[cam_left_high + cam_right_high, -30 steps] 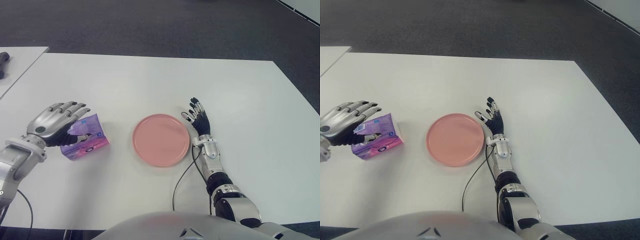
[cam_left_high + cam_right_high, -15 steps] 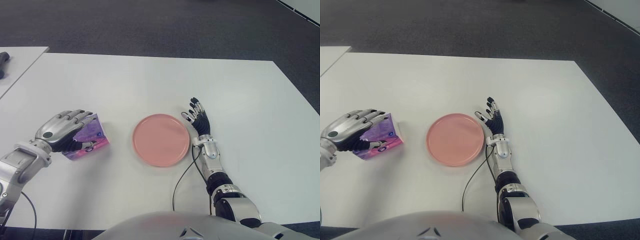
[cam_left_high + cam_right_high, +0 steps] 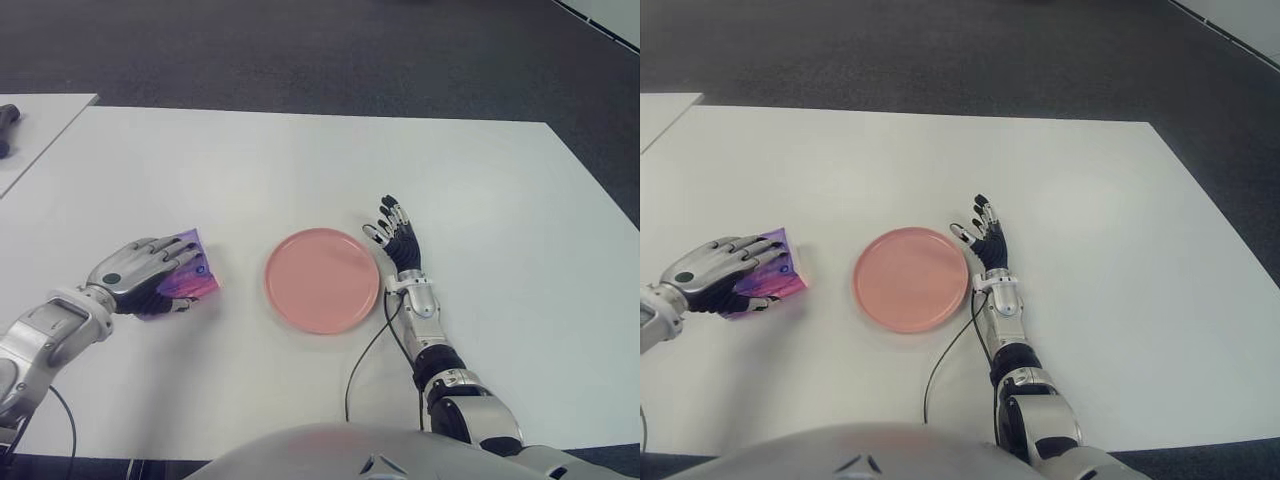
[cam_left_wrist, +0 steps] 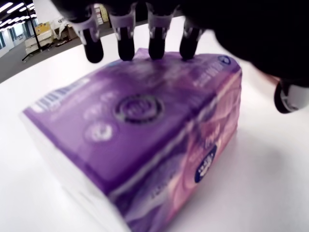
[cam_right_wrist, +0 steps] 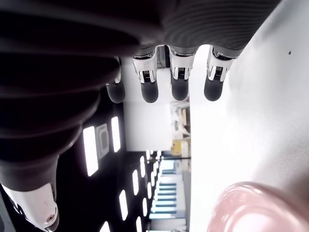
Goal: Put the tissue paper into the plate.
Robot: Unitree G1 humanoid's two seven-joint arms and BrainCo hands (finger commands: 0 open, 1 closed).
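Once the left hand [image 3: 135, 272] clasps the pack [image 4: 140, 140], a loose grip could drop it short of the plate [image 3: 322, 280]; the right hand [image 3: 398, 240] shows open beside the plate.

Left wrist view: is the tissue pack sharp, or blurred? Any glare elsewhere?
Left wrist view: the tissue pack is soft and smeared, its print unreadable, with the left hand's fingertips on its top edge. Right wrist view: the right hand is a dark silhouette against the bright white table, and the plate shows only as a blurred pink rim. Eye views: evenly lit, with soft shadows.

glossy tissue pack [image 4: 145, 145], shiny plate [image 3: 322, 280] – smooth table [image 3: 300, 170]
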